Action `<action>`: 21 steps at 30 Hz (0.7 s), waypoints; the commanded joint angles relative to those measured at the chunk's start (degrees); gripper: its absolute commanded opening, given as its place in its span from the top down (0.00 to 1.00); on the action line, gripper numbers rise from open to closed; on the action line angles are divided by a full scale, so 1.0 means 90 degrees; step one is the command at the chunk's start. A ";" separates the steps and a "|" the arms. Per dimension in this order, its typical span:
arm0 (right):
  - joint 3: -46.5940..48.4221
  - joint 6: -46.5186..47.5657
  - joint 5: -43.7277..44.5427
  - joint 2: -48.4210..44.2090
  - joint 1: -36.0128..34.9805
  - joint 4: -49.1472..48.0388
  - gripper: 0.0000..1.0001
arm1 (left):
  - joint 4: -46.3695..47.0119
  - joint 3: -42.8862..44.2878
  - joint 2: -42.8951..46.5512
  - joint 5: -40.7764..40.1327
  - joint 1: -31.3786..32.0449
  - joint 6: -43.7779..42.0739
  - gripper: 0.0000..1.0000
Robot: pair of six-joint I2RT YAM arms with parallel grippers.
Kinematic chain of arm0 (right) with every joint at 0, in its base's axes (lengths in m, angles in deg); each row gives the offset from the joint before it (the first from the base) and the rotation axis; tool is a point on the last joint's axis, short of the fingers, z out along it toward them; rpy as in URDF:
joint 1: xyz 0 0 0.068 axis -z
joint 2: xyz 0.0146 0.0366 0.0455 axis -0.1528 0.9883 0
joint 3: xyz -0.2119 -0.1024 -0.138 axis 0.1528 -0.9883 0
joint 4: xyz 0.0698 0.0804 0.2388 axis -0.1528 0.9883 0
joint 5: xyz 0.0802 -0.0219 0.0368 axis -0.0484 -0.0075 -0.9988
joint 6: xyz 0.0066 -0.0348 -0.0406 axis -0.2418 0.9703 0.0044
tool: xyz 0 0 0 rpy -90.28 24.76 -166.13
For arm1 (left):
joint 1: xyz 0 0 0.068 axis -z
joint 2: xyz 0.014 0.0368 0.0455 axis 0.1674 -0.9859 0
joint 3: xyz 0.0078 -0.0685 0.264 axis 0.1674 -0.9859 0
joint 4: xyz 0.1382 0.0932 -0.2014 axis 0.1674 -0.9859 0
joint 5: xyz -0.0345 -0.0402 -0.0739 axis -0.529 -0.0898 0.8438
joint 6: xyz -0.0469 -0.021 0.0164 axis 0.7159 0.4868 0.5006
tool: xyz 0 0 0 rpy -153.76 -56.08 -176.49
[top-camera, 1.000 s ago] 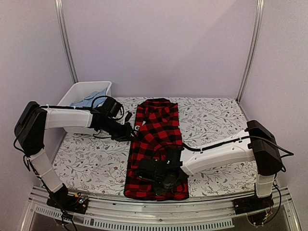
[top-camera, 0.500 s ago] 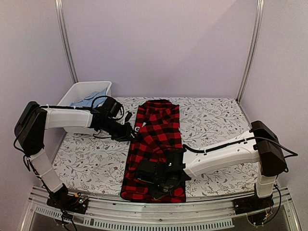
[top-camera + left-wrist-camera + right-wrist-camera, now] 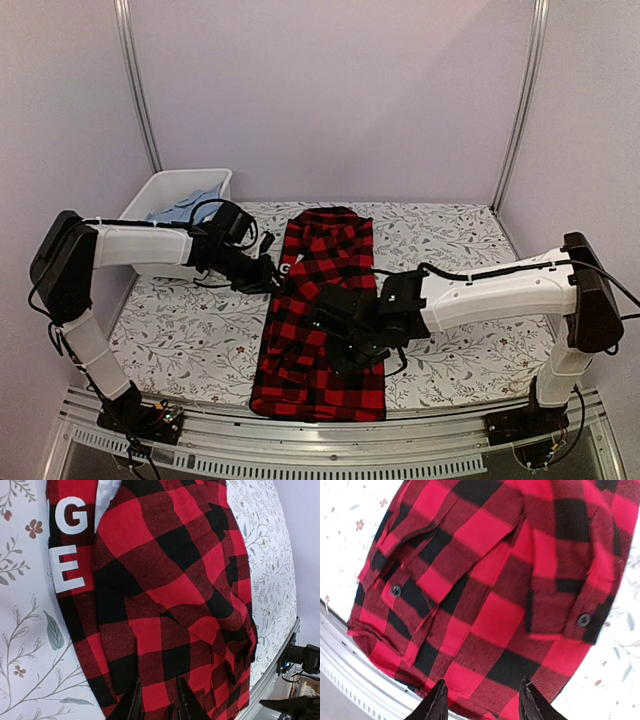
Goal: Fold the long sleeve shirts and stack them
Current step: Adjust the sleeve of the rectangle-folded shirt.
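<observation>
Since a second ago the right claw (image 3: 482,695) has let go of the hem, opened partway and moved toward 12. The left claw (image 3: 157,705), narrow, hovers over the 9 o'clock edge of the shirt (image 3: 325,290). It lies mid-table (image 3: 450,250), long axis 12 to 6, collar at 12.

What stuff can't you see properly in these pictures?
Top view: what the blue cloth in the white bin is; the bin wall and the left arm hide most of it.
Left wrist view: the shirt's white lettering; only G and E show, any more is out of sight.
Left wrist view: whether the left gripper pinches the shirt; its fingers run off the bottom edge.
</observation>
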 commanded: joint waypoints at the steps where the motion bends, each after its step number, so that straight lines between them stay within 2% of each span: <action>1: -0.0121 0.0287 0.0448 -0.0024 0.0458 -0.0049 0.58 | 0.0083 0.0204 -0.0069 0.0002 0.0013 -0.0091 0.77; 17: 0.0136 0.0778 0.0794 0.1083 0.0664 -0.0125 0.60 | -0.0086 0.0477 -0.0202 -0.0027 -0.0026 -0.0163 0.76; 21: 0.0199 0.0843 0.0828 0.1112 0.0696 -0.0153 0.70 | -0.0109 0.0449 -0.0184 -0.0057 -0.0040 -0.0176 0.76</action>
